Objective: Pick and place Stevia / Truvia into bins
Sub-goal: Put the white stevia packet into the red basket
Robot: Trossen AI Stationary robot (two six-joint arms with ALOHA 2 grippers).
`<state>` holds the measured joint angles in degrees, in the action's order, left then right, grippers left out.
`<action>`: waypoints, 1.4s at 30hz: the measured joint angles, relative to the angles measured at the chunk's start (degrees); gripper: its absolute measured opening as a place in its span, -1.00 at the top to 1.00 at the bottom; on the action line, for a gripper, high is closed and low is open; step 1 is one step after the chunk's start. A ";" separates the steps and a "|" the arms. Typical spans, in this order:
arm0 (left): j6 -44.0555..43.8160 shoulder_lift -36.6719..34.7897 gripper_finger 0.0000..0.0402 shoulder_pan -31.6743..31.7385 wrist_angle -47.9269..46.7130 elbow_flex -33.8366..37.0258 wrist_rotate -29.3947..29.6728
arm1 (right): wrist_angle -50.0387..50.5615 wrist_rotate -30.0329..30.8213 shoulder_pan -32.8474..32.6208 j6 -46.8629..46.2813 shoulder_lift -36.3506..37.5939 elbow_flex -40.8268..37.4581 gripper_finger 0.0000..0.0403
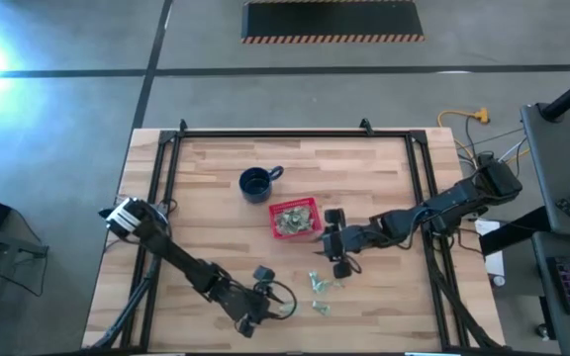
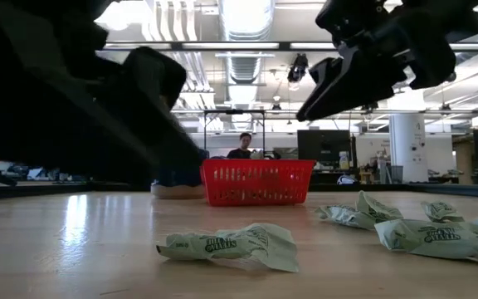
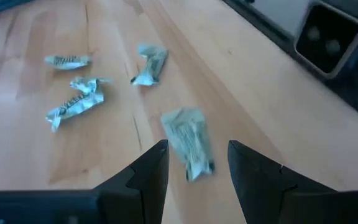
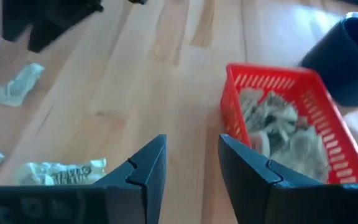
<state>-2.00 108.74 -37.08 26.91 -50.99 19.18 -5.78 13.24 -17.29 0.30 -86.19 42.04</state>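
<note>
The left gripper, low in the high view's centre, hangs with fingers spread and nothing between them, just beside the nearest of the small crumpled green-and-white paper sachets. A few more sachets lie scattered on the pale wooden table to the right of it. The right gripper hovers spread and empty just right of the red latticed plastic basket, which holds a pile of sachets. Upper left of it stands a dark blue mug.
</note>
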 joint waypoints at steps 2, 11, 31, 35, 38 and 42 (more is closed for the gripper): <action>-1.66 0.77 0.26 0.32 1.01 -0.71 -0.18 | 1.64 0.07 -0.37 -1.11 0.36 -0.06 0.33; -13.16 2.17 0.26 0.83 2.18 -0.66 -1.13 | 6.08 0.11 -0.93 -6.21 1.07 -0.07 0.37; -13.57 5.67 0.70 1.67 -0.64 -2.81 -4.20 | 7.92 -0.05 -0.98 -7.85 1.07 -0.07 0.40; -11.01 3.38 0.93 1.73 -4.32 -2.77 -4.59 | 8.91 -0.12 -0.98 -8.59 1.07 -0.07 0.40; -9.56 -0.38 0.96 1.71 -8.72 -2.77 -3.90 | 10.09 -0.25 -0.98 -9.65 1.07 -0.07 0.41; -8.02 -6.43 0.94 1.61 -14.71 -2.67 0.38 | 14.18 -0.26 -0.98 -12.57 1.35 -0.09 0.41</action>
<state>-10.02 102.31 -35.47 12.19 -53.66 19.56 8.39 12.98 -18.26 -12.27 -84.84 41.95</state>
